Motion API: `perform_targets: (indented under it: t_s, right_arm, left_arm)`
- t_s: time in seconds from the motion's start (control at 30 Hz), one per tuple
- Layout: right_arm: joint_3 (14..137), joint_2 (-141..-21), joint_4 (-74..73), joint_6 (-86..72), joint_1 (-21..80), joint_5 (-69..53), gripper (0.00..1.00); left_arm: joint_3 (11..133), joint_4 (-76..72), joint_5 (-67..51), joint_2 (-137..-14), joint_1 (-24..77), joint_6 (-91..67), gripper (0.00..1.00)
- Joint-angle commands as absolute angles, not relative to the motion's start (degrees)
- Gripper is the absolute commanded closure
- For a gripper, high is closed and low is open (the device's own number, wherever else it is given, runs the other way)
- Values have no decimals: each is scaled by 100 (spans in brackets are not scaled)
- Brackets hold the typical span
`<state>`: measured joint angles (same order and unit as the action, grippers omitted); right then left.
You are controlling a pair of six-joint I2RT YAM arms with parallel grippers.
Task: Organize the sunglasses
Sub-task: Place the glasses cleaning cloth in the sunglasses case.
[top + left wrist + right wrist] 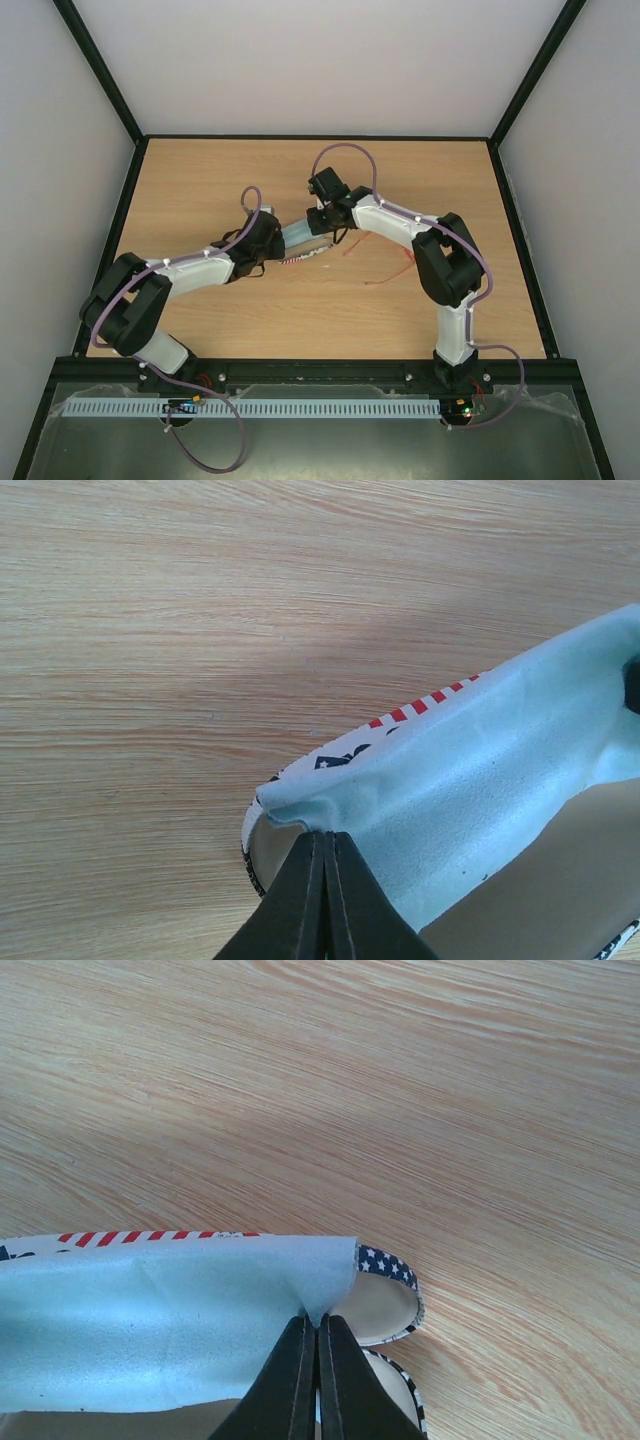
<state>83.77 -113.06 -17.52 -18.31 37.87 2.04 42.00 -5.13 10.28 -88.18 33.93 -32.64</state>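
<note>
The left tool (326,842) was pinched shut on one corner of the light blue cloth (480,780). The right tool (317,1328) was shut on the opposite corner, with the cloth stretched between them over the open flag-print case (388,1262). The sunglasses (388,270) lay on the table (220,180) near the case, partly hidden under the right arm. Their thin red frame looked light, springy and easily bent. A gentle pinch at the bridge or a hinge would probably suit, keeping off the lenses.
</note>
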Motion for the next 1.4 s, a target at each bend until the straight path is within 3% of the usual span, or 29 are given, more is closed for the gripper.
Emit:
perform_targets:
  t_s: [0.0,0.73,1.37]
  right_arm:
    - [8482,-11137,-2065,-1763,3762,258,99]
    - [8607,-11555,-2038,-1750,3762,104,99]
    - [7991,-11096,-1875,-1883,3762,70,99]
  left_arm:
    - [4141,-496,1013,-8768,3349,-3250,98]
    - [4120,-824,980,-9184,3348,-3329,98]
    - [3956,-645,947,-8711,3357,-3361,98]
